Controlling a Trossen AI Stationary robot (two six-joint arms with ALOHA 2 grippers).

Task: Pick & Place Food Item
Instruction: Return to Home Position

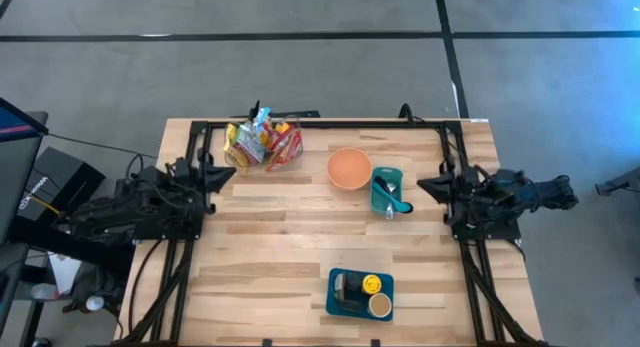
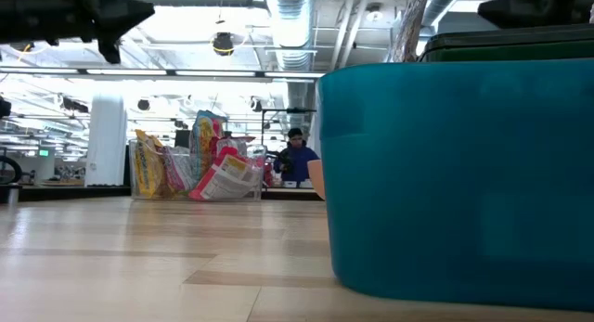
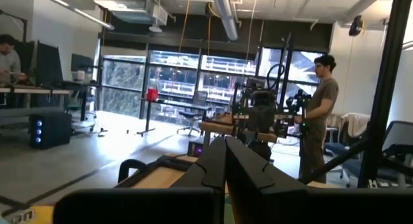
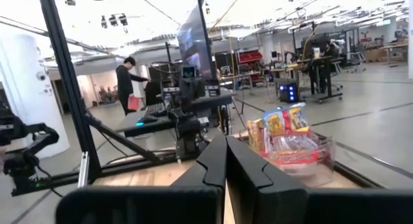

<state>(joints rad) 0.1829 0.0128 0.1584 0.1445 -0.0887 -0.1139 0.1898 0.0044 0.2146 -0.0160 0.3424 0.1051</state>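
Jaws pressed tight together with nothing between them: that is how my left gripper (image 1: 226, 176) sits at the left-centre of the high view, folded back over the left edge of the pale wooden plank table (image 1: 280, 257). My right gripper (image 1: 424, 183) mirrors it at right-centre, its two dark fingers (image 4: 248, 169) likewise meeting in a thin seam and holding nothing. Both are well apart from every bin.

Toward the upper middle of the high view stands the clear plastic bin (image 1: 298, 152), stuffed with crinkly snack and noodle packs (image 1: 262, 142) in yellow, red and blue. To its right, near the centre, is the round orange bowl (image 1: 349, 168), and just beside that the small green rectangular bin (image 1: 378, 174) with the blue baby spoon (image 1: 391, 197) lying inside. At bottom centre sits the blue rectangular bin (image 1: 332, 299). In it stand the yellow-capped seasoning bottle (image 1: 372, 284), a brown-lidded jar (image 1: 379, 305) and a dark item (image 1: 346, 286) I cannot make out. In the low view that blue bin's wall fills the right of the frame
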